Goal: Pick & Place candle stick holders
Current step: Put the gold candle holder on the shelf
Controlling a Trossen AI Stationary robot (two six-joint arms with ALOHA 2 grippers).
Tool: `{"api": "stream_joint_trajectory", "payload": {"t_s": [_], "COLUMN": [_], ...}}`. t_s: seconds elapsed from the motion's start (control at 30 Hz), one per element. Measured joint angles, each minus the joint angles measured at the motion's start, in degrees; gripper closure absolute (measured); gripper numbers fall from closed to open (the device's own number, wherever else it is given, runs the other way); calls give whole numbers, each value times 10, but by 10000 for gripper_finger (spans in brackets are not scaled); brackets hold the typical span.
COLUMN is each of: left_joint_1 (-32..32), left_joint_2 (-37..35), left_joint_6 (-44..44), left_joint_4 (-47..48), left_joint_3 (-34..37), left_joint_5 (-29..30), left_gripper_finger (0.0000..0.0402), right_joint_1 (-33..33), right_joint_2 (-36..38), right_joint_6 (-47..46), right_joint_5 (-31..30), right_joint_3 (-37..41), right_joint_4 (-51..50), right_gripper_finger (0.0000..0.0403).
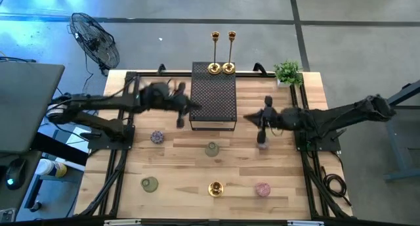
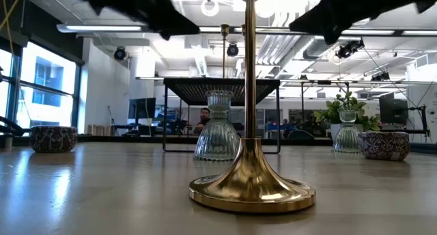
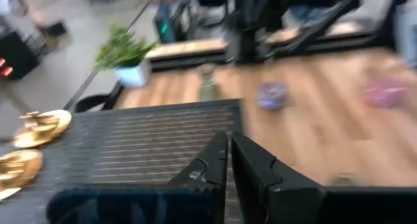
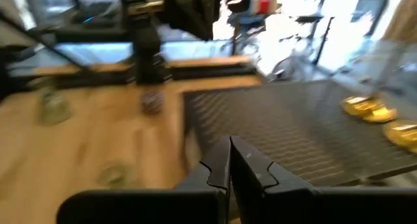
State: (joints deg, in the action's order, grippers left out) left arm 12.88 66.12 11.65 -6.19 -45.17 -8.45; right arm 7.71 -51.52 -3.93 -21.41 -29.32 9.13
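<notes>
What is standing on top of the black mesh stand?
Two tall gold candlesticks stand on the black mesh stand, at its far edge. The rest of its top looks bare; what lies beneath it cannot be seen from above.

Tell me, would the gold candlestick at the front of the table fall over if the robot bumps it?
Probably, if bumped high up. The gold candlestick is tall and thin on one round base, so a push near the top would likely tip it. Its shiny metal looks slippery, so the fingers may slide on it. A nudge at the base would likely just slide it.

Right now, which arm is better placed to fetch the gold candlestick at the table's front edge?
Probably either; it is close. The gold candlestick stands about midway between them. The left hand and right hand are both shut and empty beside the black mesh stand; the right sits slightly nearer the front.
</notes>
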Motion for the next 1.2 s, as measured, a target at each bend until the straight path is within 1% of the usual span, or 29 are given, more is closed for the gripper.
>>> {"api": "stream_joint_trajectory", "payload": {"t_s": [0.1, 0.23, 0.33, 0.43, 0.5, 0.6, 0.7, 0.8, 0.9, 1.0, 1.1, 1.2], "left_joint_1": [-29, -53, -62, -62, -62, -62, -62, -62, -62, -62, -62, -62], "left_joint_2": [-51, -104, -134, -153, -158, -158, -157, -157, -157, -157, -156, -156], "left_joint_6": [-35, -77, -90, -93, -96, -99, -100, -104, -105, -106, -107, -109], "left_joint_4": [-92, -199, -229, -234, -233, -232, -233, -233, -233, -233, -233, -233], "left_joint_3": [92, 193, 237, 257, 263, 263, 263, 263, 263, 263, 263, 263], "left_joint_5": [0, 3, 12, 27, 31, 33, 32, 32, 32, 32, 32, 31], "left_gripper_finger": [396, 398, 398, 397, 397, 397, 397, 397, 397, 397, 397, 397], "right_joint_1": [85, 188, 244, 275, 285, 287, 282, 269, 249, 229, 214, 207], "right_joint_2": [-22, -100, -184, -277, -335, -415, -480, -525, -561, -588, -607, -613], "right_joint_6": [-55, -155, -207, -227, -229, -225, -189, -146, -109, -101, -100, -96], "right_joint_5": [-50, -81, -102, -99, -89, -67, -36, -5, 28, 76, 123, 148], "right_joint_3": [0, 2, 2, 1, -5, -28, -69, -117, -150, -175, -179, -177], "right_joint_4": [-13, -6, 55, 150, 215, 278, 301, 307, 301, 314, 339, 373], "right_gripper_finger": [403, 395, 368, 321, 284, 231, 188, 164, 161, 166, 182, 208]}}
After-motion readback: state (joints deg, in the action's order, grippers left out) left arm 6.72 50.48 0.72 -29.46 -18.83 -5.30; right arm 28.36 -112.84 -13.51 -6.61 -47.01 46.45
